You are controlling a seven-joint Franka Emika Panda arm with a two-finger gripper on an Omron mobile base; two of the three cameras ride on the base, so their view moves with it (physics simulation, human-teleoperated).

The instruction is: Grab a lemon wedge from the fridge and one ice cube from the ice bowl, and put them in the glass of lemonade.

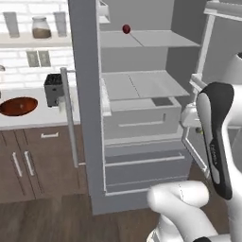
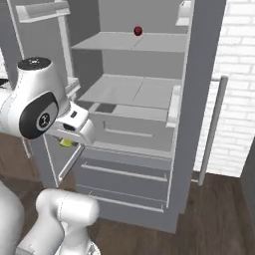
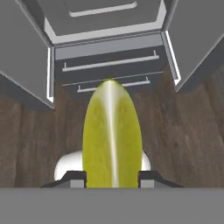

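The bright yellow lemon wedge (image 3: 111,135) sits right up against the hand camera, low in the middle of the frame, pinched between the two dark tips of the end effector (image 3: 111,178), which is closed on it. Beyond it, at the top, stand the lower drawers of the tall matte grey fridge (image 3: 109,52), its doors swung wide. A small dark red round fruit (image 1: 126,29) rests on the top shelf. At middle left of the left base view, the reddish-brown wooden bowl (image 1: 18,106) lies on the tabletop (image 1: 28,119).

Both base views face the open fridge (image 1: 137,118) — hand view looks floorward.
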